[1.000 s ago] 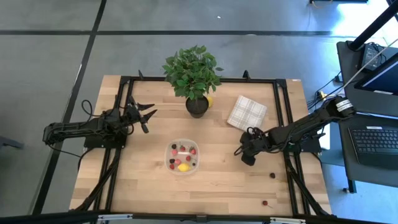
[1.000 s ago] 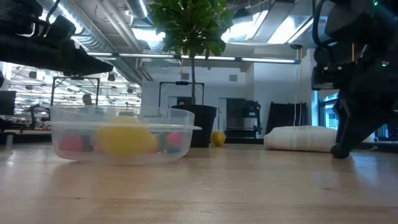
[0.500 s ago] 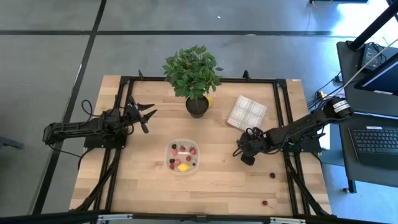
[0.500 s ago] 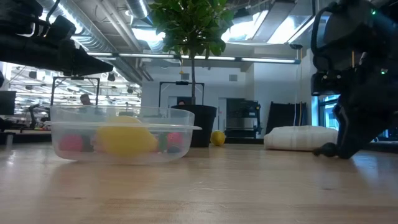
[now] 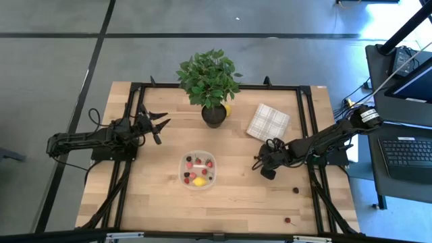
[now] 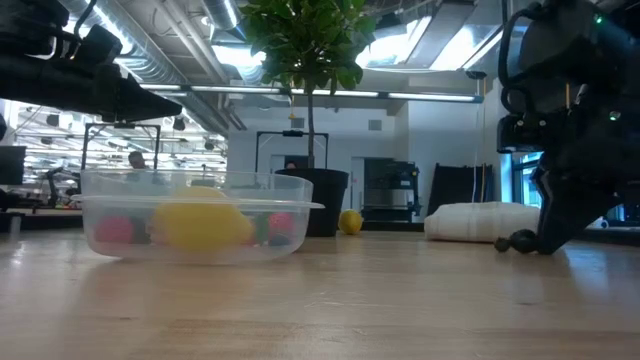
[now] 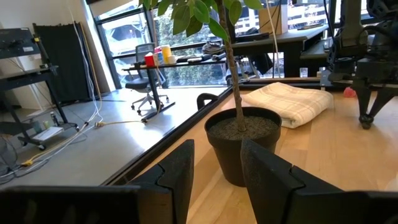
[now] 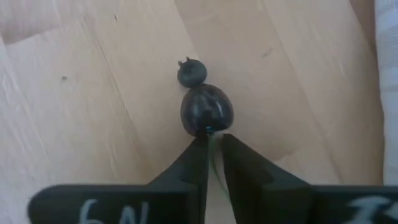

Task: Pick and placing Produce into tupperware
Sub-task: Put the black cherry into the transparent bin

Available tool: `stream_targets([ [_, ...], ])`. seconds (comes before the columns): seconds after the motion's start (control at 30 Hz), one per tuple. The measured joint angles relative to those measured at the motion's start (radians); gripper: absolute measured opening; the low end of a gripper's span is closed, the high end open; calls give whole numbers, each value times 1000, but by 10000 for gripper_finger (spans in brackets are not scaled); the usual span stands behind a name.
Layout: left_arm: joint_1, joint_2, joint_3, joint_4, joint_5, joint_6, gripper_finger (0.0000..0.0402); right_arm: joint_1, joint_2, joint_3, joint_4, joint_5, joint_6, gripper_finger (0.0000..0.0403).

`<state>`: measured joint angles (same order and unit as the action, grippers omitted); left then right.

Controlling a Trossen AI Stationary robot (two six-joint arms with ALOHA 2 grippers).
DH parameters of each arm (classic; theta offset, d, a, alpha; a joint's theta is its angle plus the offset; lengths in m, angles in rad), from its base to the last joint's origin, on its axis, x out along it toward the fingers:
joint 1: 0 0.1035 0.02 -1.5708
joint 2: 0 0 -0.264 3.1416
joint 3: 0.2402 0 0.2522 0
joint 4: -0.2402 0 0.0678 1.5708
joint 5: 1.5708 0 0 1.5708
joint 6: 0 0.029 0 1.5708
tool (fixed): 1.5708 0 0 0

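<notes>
The clear tupperware [image 5: 200,170] [image 6: 195,215] stands mid-table and holds several red and pink berries and a yellow piece. My right gripper [image 5: 262,167] [image 8: 211,138] points steeply down at the table to its right, fingers shut to a thin slit. A dark berry [image 8: 207,110] [image 6: 520,240] lies on the wood just past the fingertips. A smaller dark berry [image 8: 191,72] rests against the first berry's far side. My left gripper [image 5: 158,125] [image 7: 217,168] waits open and level at the table's left, facing the plant. My right gripper has its fingertips [image 8: 200,140] at the dark berry's near side [image 8: 207,129], slanting down from the table's right. The berry lies on the table beyond the tips, not between the fingers. Whether the tips nip its edge or only touch it, I cannot tell.
A potted plant [image 5: 209,81] stands at the far middle with a yellow piece [image 5: 228,109] beside its pot. A checked folded cloth [image 5: 267,121] lies behind my right gripper. Two loose berries [image 5: 295,190] [image 5: 287,219] lie near the table's front right. A black frame rims the table.
My right gripper has shut its fingers from well apart to a thin slit, staying low over the same spot. In the low view a dark berry has come into sight on the table just left of its fingertips. My left arm has kept still.
</notes>
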<state>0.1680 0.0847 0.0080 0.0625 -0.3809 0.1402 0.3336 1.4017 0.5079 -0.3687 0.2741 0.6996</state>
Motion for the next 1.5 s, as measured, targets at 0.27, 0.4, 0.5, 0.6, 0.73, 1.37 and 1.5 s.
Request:
stream_targets([
  [0.27,0,0,0,0,0,0,126,-1,0,-1,4,3,0,13],
  [0.4,0,0,0,0,0,0,126,-1,0,-1,4,2,2,7],
  [0.5,0,0,0,0,0,0,126,-1,0,-1,7,2,6,6],
  [0.6,0,0,0,0,0,-1,126,-1,-6,8,-4,0,6,4],
  [0.73,0,0,0,0,0,0,126,-3,-25,76,-110,11,-1,3],
  [1.37,0,0,0,0,0,-1,126,-27,83,512,194,77,-550,1],
  [1.5,0,0,0,0,0,-1,126,-56,227,568,259,-17,-630,1],
])
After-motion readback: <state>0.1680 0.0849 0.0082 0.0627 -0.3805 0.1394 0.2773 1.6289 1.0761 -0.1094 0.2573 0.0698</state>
